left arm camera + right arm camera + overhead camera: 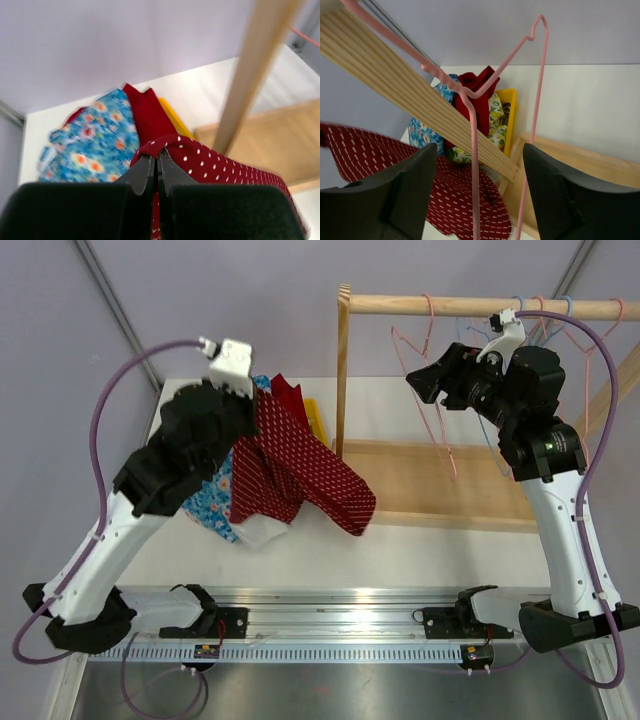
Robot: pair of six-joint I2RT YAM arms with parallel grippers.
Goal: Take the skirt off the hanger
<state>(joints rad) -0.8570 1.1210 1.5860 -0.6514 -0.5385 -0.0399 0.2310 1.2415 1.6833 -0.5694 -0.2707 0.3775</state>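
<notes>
The skirt (290, 465) is dark red with white dots; it hangs from my left gripper (252, 400), off the hanger, and swings out above the table in front of the rack post. In the left wrist view my left gripper (156, 161) is shut on the skirt's edge (215, 162). The pink wire hanger (432, 390) hangs bare on the wooden rail (480, 307). My right gripper (422, 378) is open beside it; in the right wrist view the hanger's wire (473, 150) passes between the open fingers (410, 185), touching neither.
A pile of clothes, blue floral (212, 502) and red (287, 392), lies at the table's left with a yellow bin (314, 420) behind. The rack's upright post (343, 370) and wooden base (450, 485) stand in the middle. More hangers (565, 315) hang at the right.
</notes>
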